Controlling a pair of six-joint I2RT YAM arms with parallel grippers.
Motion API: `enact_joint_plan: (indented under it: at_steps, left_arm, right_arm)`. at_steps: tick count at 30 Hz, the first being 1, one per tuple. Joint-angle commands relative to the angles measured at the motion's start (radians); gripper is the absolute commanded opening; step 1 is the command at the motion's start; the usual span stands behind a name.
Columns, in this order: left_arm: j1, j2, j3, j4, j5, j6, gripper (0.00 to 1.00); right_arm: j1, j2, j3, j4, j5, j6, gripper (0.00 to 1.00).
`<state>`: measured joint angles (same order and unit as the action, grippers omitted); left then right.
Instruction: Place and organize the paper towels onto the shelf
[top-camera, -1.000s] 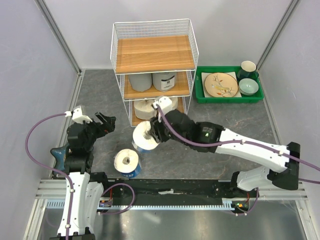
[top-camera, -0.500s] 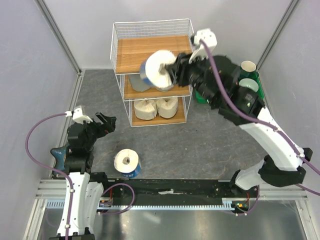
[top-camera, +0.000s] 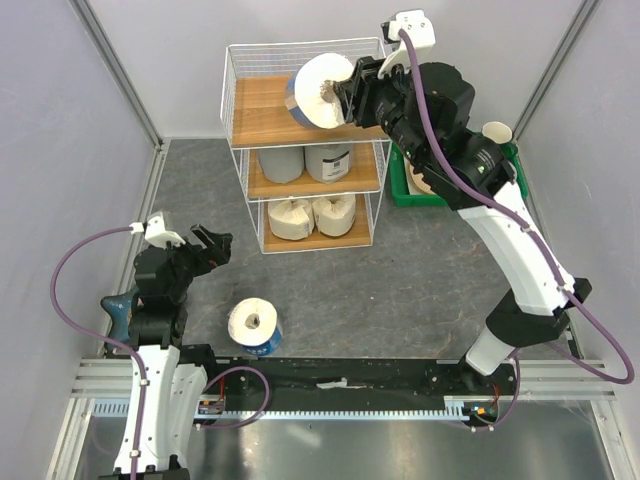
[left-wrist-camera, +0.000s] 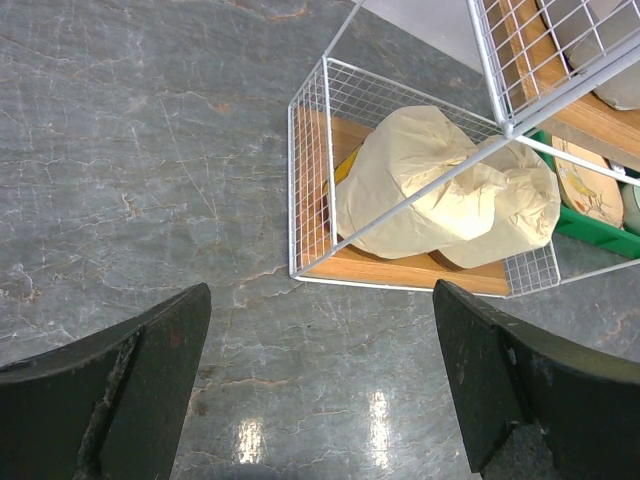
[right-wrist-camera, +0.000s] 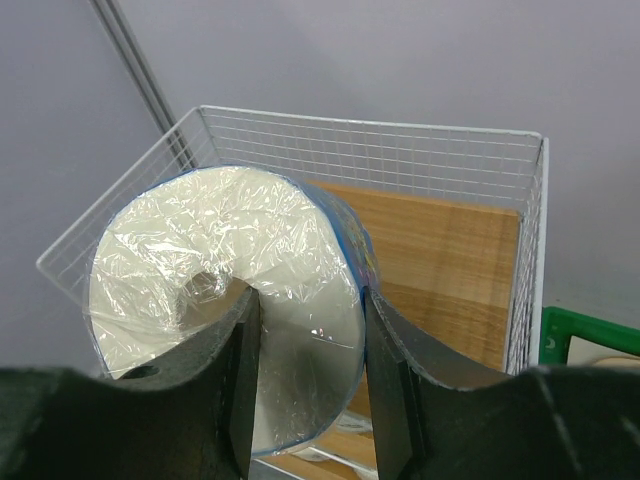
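Pinches blue roll (top-camera: 318, 90) in right gripper (top-camera: 343, 95), one finger seemingly down the hollow core and the other outside the wrap, closed on the roll's wall. Hangs it above the top tier of shelf (top-camera: 262, 105), over the right half of the board and, as far as can be judged, clear of the wire rim. Points the core axis back along the fingers, tilted up and toward the near side, not yet upright. Leaves bare board below and beyond the roll, so by this reading calls for a short drop and a tip onto the flat end.

Spreads left gripper (top-camera: 207, 243) wide and empty, low at the near left, well apart from the shelf and farther still from the second blue roll (top-camera: 253, 322) standing on the table (top-camera: 420, 270). Puts the right arm alone within reach of the top tier.

Shows from above what the wrists miss: two grey rolls (top-camera: 328, 160) side by side on the middle tier, two cream rolls (top-camera: 288, 217) on the bottom one. Shows from the right wrist what the overhead hides: the finger in the core and open wood behind the roll. Catches from the left wrist the cream pair behind the wire, low on the shelf, plus part of the middle tier with a grey roll and a sliver of green tray (top-camera: 400, 185).
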<state>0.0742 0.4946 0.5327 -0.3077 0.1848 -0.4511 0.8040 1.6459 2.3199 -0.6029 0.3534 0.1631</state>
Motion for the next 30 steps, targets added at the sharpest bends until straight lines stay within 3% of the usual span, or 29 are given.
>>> enact_joint_plan:
  at_steps: [1,30]
  left_arm:
    - [-0.007,-0.008,-0.002,0.012,-0.010,0.032,0.99]
    - [-0.011,-0.011,-0.002,0.009,-0.018,0.034,0.99]
  right_arm:
    - [-0.037,0.008,0.022,0.083,-0.017,0.009,0.15]
    - [-0.057,-0.077,-0.109,0.127,0.085,0.009,0.20]
